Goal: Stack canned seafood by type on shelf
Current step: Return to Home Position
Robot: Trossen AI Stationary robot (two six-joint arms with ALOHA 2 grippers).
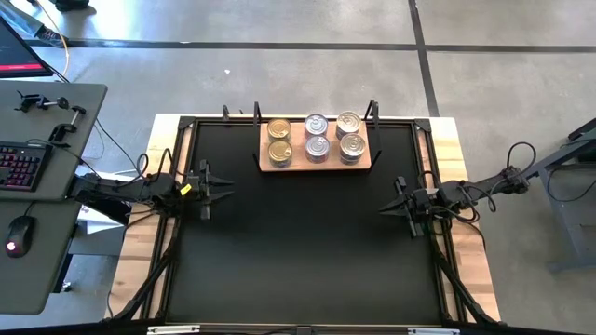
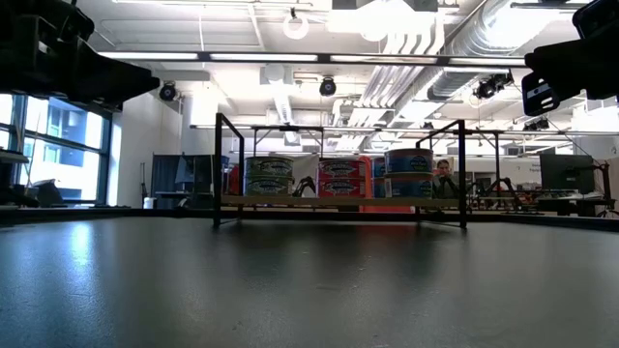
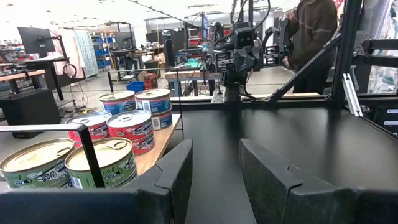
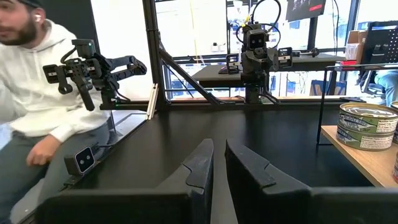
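The light-wood shelf (image 1: 317,160) lies on the black mat (image 1: 298,251) at the table's far side. The canned seafood stands on it in three columns: gold-lidded tins (image 1: 279,140) at the left, silver-lidded tins in the middle (image 1: 317,135) and at the right (image 1: 351,133). In the low view they show as short stacks (image 2: 340,179). My left gripper (image 1: 219,186) waits open at the mat's left edge, pointing level across the table, with nothing between its fingers (image 3: 216,171). My right gripper (image 1: 389,209) waits shut at the right edge, also empty (image 4: 219,165).
Thin black frame posts (image 1: 257,113) stand around the shelf, one close in front of the left gripper's view (image 3: 90,158). A person sits beyond the table's near side (image 4: 37,81). Another stands behind the right arm (image 3: 311,31). A desk with a keyboard (image 1: 19,167) stands left of the table.
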